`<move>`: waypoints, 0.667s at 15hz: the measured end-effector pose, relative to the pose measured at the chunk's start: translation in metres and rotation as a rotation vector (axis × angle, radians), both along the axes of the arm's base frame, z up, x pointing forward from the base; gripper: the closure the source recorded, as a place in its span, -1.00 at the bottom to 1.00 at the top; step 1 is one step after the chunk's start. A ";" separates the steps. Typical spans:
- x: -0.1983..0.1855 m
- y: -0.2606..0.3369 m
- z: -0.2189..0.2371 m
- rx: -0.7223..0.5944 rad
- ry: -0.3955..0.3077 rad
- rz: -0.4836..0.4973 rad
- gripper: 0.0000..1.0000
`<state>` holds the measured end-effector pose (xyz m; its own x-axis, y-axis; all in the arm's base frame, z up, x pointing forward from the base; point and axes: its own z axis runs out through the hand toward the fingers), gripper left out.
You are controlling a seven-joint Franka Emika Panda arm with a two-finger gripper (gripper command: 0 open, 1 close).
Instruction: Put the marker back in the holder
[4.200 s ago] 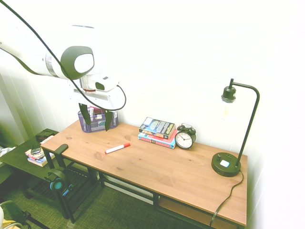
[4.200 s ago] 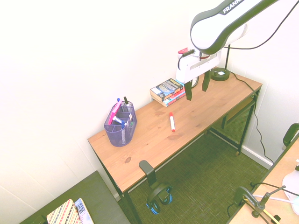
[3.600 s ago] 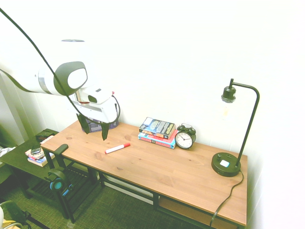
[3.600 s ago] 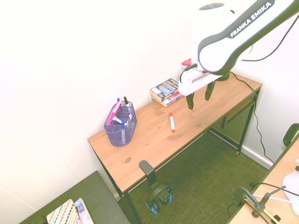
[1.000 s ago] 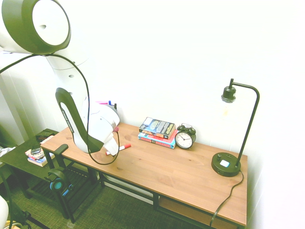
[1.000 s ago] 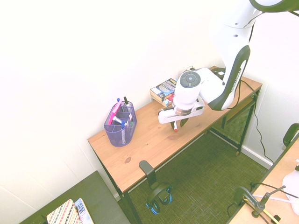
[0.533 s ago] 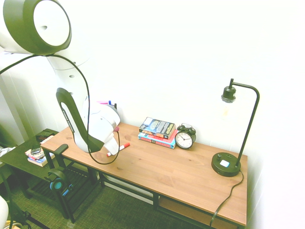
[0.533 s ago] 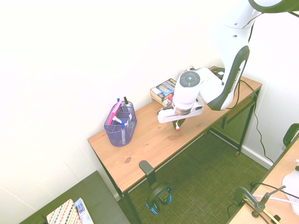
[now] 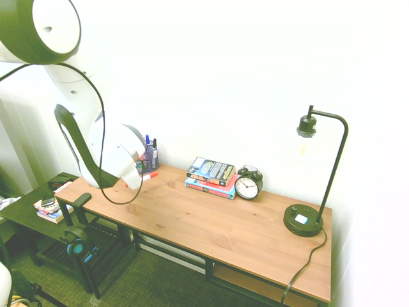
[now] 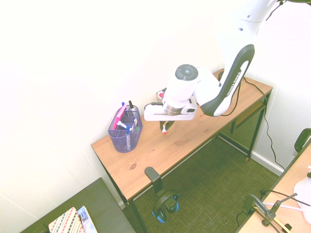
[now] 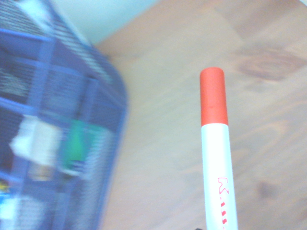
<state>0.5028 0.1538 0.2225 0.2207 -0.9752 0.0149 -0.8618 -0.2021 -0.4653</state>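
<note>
The marker [image 10: 164, 129], white with a red cap, hangs off the wooden table [image 10: 155, 151] with my gripper [image 10: 163, 125] shut on its barrel, red cap pointing down. The purple-blue mesh holder [image 10: 125, 134] stands at the table's far end near the wall, a short way beyond the marker, with several pens in it. In the wrist view the marker [image 11: 217, 158] rises over bare wood beside the holder [image 11: 53, 134]. From the first exterior view only the marker's tip [image 9: 148, 176] and part of the holder [image 9: 150, 160] show past the arm's elbow.
A stack of books [image 9: 211, 173], an alarm clock [image 9: 247, 186] and a black desk lamp [image 9: 305, 217] stand along the wall on the other side. Headphones [image 10: 164, 201] hang on a hook at the table's front edge. A low side table [image 9: 38, 208] holds books.
The gripper came down onto the marker lying on the table, shut on it, lifted it and has carried it toward the holder in the last half second.
</note>
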 end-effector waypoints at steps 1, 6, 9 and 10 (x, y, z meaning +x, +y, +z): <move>0.003 0.019 0.024 0.038 -0.027 0.000 1.00; 0.010 0.114 0.128 0.280 -0.078 -0.024 1.00; 0.018 0.151 0.190 0.446 -0.086 -0.055 1.00; 0.016 0.158 0.202 0.504 -0.069 -0.086 1.00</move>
<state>0.5193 0.3116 0.4248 0.1540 -0.8797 -0.4499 -0.8295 0.1323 -0.5426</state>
